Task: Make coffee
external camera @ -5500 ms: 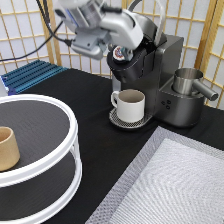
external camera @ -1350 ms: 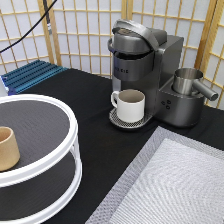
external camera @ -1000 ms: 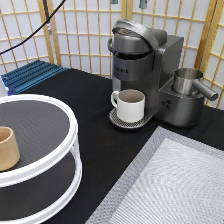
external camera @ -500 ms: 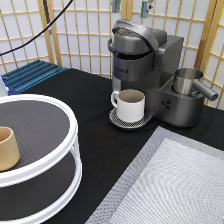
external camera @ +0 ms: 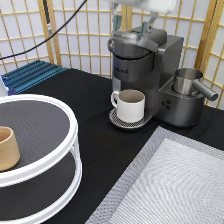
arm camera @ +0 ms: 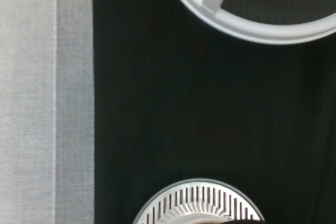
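Observation:
My gripper (external camera: pixel 131 24) hangs at the exterior view's top, just above the closed lid of the dark grey coffee machine (external camera: pixel 142 60). Its two fingers (external camera: pixel 116 22) stand apart, so it is open and holds nothing. A white handled mug (external camera: pixel 130 105) stands on the round drip tray (external camera: pixel 118 120) under the machine's spout. The drip tray's grille also shows in the wrist view (arm camera: pixel 196 202). The coffee pod is not visible in either view.
A steel cup with a handle (external camera: pixel 189 82) sits on the machine's right side. A white two-tier turntable (external camera: pixel 55 160) at the left carries a tan handleless cup (external camera: pixel 7 148). A grey mat (external camera: pixel 175 185) covers the bottom right. A blue rack (external camera: pixel 30 75) lies at the back left.
The arm was at the machine's lid 5.5 s ago, then rose out of view. The open gripper has now come back down into view above the closed lid.

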Available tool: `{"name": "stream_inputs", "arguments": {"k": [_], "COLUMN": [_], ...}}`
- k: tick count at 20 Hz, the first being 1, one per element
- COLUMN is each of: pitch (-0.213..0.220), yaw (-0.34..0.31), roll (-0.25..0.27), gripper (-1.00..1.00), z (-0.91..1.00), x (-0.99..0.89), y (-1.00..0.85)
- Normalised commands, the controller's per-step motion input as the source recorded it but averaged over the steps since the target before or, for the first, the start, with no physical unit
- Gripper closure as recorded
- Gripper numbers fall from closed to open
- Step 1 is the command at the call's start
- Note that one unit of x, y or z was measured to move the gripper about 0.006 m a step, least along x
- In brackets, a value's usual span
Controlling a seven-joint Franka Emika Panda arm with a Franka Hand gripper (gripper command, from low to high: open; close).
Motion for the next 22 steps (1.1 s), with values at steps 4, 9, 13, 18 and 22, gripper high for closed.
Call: {"name": "stream_inputs", "arguments": {"k": [4,9,13,18,22], "pitch": [0.068,0.086,0.009,0.0,0.024], "yaw": [0.077,0.057,0.066,0.05,0.002], "roll": [0.001,0.015,0.0,0.006,0.061], "gripper": [-1.0,-1.0,-1.0,-1.0,-1.0], "z": [-0.54,0.1,0.72,0.84,0.3], "x": [0.09,0.0,0.0,-0.09,-0.16], "y": [-0.14,-0.14,0.36,0.27,-0.56]}}
